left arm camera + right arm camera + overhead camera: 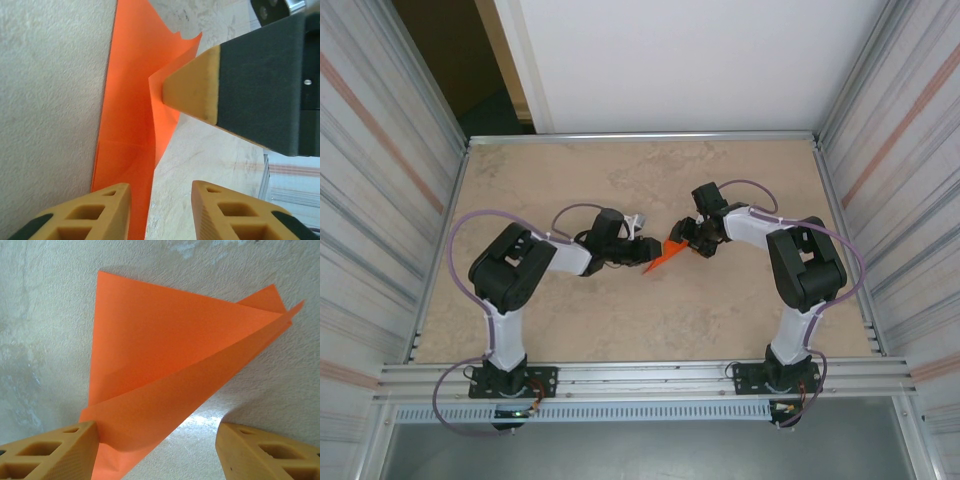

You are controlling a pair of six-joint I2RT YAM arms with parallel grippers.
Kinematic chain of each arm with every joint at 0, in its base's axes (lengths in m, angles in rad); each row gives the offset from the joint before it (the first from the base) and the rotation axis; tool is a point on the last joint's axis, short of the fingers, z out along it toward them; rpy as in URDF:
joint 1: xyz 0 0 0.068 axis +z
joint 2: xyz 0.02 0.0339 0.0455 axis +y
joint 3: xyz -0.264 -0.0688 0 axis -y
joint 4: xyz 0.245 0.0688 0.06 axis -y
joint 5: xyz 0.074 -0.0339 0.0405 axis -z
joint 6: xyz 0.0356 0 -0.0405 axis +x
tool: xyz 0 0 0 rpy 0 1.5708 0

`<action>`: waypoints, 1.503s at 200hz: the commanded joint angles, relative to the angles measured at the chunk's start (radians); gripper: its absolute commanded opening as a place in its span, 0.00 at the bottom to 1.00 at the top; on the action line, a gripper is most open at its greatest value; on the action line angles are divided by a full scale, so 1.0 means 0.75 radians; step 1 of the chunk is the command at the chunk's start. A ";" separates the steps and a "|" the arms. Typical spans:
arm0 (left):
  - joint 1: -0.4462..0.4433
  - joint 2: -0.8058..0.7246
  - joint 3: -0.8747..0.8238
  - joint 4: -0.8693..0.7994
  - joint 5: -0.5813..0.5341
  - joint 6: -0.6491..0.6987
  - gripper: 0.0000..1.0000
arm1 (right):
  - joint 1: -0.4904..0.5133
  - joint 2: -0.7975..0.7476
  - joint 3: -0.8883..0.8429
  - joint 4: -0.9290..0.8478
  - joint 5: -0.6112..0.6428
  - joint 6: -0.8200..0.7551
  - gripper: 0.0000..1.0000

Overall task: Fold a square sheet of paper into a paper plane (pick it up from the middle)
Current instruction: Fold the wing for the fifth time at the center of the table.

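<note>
Two items: left pincer [160, 195], right pincer [157, 430], both part open, empty. Paper plane [663, 258] half-folded on worktop [620, 330]. We judge: creasing stage; nxt needs flap pressed flat.

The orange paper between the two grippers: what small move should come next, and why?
Probably close the right gripper on the orange paper. Its jaws stand part open, and the folded layers rise loose off the table between them, with one finger touching the paper. A pinch would likely sharpen the crease. The left gripper is open too.
</note>
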 commanded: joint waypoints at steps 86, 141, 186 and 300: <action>-0.029 0.006 0.061 -0.201 -0.019 0.308 0.35 | 0.033 0.185 -0.061 0.016 0.025 0.008 0.64; -0.036 0.008 0.086 -0.277 -0.037 0.393 0.33 | 0.033 0.195 -0.052 0.004 0.023 0.017 0.64; -0.054 0.044 0.110 -0.338 -0.065 0.455 0.33 | 0.029 0.215 -0.039 -0.009 0.011 0.034 0.64; -0.053 0.080 0.122 -0.439 -0.140 0.533 0.20 | 0.018 0.246 -0.013 -0.045 0.003 0.054 0.64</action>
